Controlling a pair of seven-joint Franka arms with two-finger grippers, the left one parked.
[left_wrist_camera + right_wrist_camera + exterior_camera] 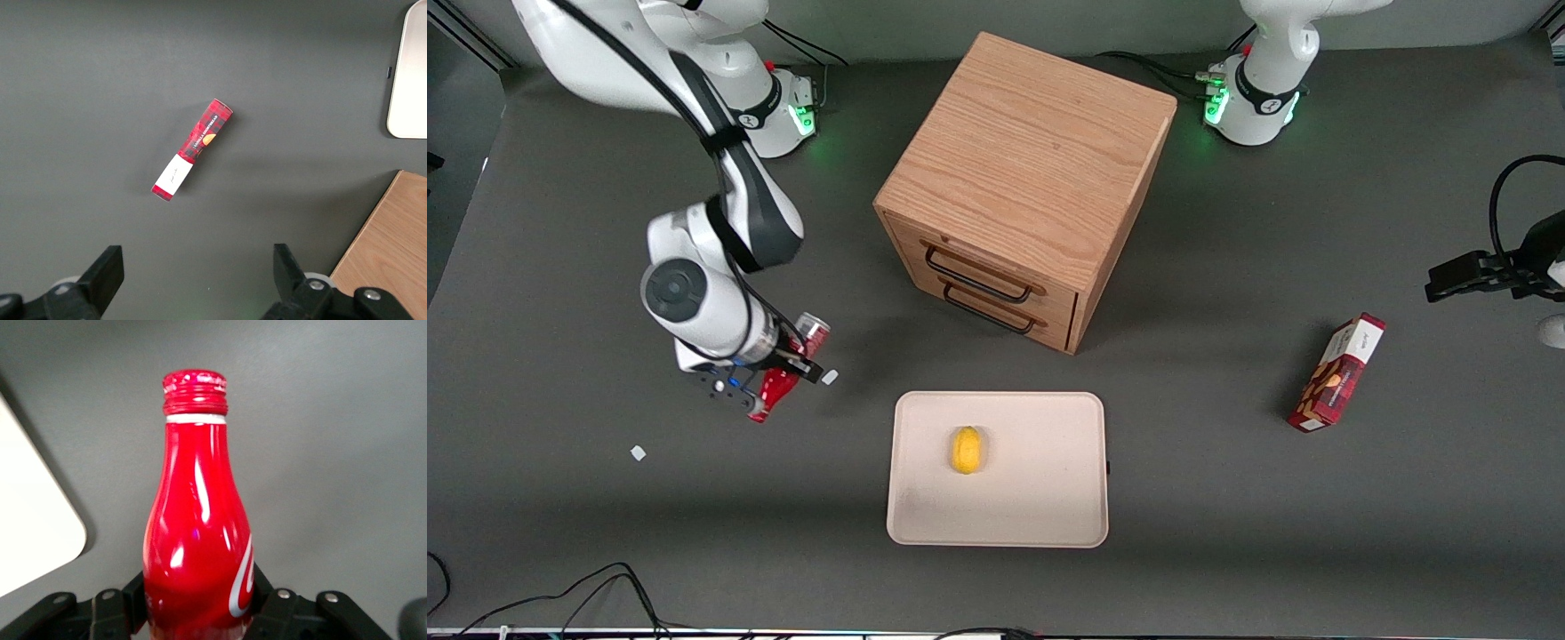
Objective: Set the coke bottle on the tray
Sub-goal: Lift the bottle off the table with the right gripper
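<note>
Gripper (pixel 783 378) fingers pinch the coke bottle (pixel 787 373) (tilted, lifted off the table) beside the tray (pixel 1040 498).

Glossy red bottle (pixel 197 540) in matt black hand (pixel 197 603); matt cream tray (pixel 1040 507); grained wood cabinet (pixel 1032 160); matt grey bench (pixel 1316 533).

You have the gripper (pixel 783 373) closed around the coke bottle (pixel 780 388) above the table (pixel 1227 533), toward the working arm's end, beside the tray (pixel 1040 498). A lemon (pixel 967 449) lies on the tray. The drawer cabinet (pixel 1023 187) stands farther from the front camera than the tray; the snack box (pixel 1336 373) lies toward the parked arm's end.
</note>
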